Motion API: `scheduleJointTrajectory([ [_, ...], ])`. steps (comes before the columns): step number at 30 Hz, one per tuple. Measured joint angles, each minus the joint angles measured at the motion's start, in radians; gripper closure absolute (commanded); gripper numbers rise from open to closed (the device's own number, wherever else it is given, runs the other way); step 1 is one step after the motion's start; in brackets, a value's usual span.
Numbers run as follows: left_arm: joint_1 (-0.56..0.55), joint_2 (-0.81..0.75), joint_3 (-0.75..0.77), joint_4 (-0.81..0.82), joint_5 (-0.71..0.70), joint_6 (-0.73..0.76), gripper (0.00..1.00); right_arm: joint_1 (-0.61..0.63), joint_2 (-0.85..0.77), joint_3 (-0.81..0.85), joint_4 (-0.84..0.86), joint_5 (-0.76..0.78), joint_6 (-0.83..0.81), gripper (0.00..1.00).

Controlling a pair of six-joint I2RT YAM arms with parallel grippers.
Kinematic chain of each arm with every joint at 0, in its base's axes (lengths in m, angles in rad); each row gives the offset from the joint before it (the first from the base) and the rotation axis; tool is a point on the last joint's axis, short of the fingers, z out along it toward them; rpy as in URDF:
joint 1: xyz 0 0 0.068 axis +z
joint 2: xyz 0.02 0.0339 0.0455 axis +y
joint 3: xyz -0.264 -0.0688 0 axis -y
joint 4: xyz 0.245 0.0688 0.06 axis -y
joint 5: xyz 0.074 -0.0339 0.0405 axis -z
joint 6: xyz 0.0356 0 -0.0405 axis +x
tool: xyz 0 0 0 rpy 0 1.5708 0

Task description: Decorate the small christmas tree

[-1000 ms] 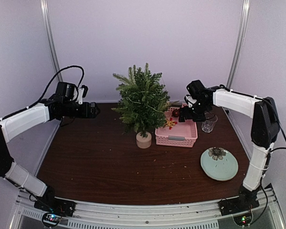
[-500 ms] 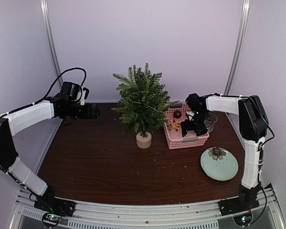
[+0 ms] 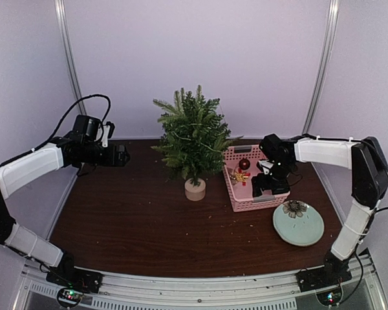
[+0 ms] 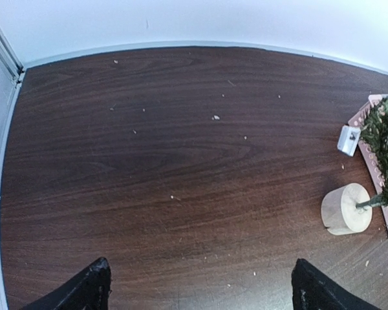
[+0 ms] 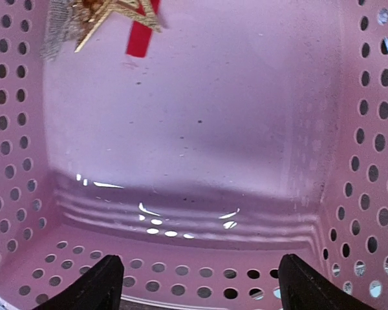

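while right gripper [image 3: 266, 186] gapes, tree [image 3: 193, 139] stands leftward.

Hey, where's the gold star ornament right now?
In the top view, the gold star lies inside the pink basket, just right of the tree, beside a red ball.

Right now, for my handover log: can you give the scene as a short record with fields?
tree: upright on its stump, centre of the table
basket: pink, right of the tree, holds a gold star and a red ball
right gripper: open, empty, lowered inside the basket
left gripper: open, empty, above the table left of the tree
plate: pale green, beside the basket, flower-like item on it
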Motion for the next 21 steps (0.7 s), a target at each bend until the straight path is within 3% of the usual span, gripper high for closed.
scheduleJointTrajectory([
  [6, 0.0, 0.005, 0.003, -0.025, 0.053, 0.003, 0.02, 0.027, -0.04, -0.011, 0.083, -0.072, -0.066, 0.18],
  [9, 0.0, 0.042, 0.042, -0.05, 0.08, 0.007, 0.02, 0.008, -0.02, 0.056, 0.122, -0.112, -0.157, 0.25],
  [15, 0.0, 0.13, 0.146, -0.089, 0.095, 0.018, 0.02, -0.102, 0.098, 0.189, 0.254, -0.244, -0.306, 0.38],
  [21, 0.0, 0.15, 0.166, -0.11, 0.098, 0.01, 0.02, -0.147, 0.259, 0.31, 0.254, -0.278, -0.471, 0.5],
])
